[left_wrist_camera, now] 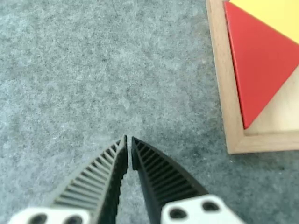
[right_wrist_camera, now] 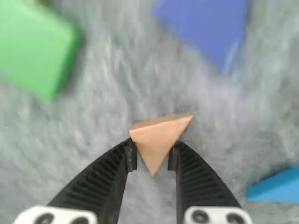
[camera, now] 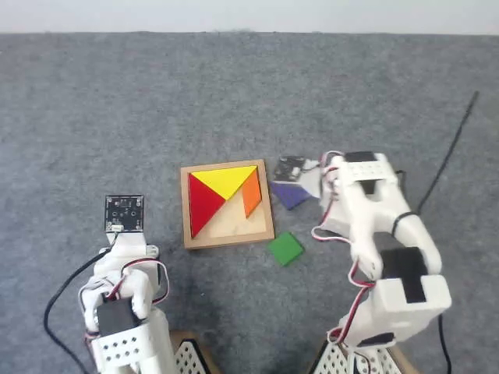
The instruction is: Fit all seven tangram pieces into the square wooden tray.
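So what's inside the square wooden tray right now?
Inside the square wooden tray lie a yellow wooden triangle, a red wooden triangle and an orange wooden piece; the rest is bare wood. The tray floor beneath those three is covered.

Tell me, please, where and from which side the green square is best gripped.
Probably from straight above, closing on two opposite edges of the green square. It lies flat on the grey mat, apart from the wooden tray, with all sides free; it sits turned against the tray, so rotate the wrist to match.
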### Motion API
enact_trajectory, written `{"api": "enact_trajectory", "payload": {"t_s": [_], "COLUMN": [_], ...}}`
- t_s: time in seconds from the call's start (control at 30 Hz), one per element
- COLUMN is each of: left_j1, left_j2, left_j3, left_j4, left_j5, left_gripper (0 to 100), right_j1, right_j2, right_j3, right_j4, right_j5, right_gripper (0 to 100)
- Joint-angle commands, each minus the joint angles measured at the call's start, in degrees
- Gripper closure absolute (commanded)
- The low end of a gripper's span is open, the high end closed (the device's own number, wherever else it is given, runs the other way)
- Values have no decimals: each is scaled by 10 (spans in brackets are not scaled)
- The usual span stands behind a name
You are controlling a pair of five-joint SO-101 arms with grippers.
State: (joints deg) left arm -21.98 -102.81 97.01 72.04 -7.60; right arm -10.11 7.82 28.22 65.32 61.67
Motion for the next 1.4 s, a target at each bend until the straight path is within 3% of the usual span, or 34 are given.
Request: {"api": "enact_trajectory", "payload": {"t_s": [0.0,0.3,0.53,0.7,0.83,1.03,1.27,1.37], "left_j1": [-2,-2,-2,-2,-2,-2,-2,-2], "left_j2": [-11,-11,-11,-11,-11,-11,-11,-11], "left_j3": [-5,-5,-5,-5,-5,-5,-5,-5], "left_j4": [3,3,3,3,3,3,3,3], "left_j5": [-5,-5,-5,-5,-5,-5,-5,-5], "left_gripper": [985,985,985,985,985,985,985,985], "right_j1": [-72,-154,-189,-190,-182,-160,-130,-135], "right_j2": [-65,-176,-183,-182,-175,-60,29,57], "right_j3": [-35,-81,-91,-59,-17,-34,-67,-68], "right_j4": [21,77,71,37,-12,-20,-15,-19], "right_j5": [-137,-317,-357,-374,-330,-286,-59,-32], "right_gripper": [902,946,943,814,693,689,689,701]}}
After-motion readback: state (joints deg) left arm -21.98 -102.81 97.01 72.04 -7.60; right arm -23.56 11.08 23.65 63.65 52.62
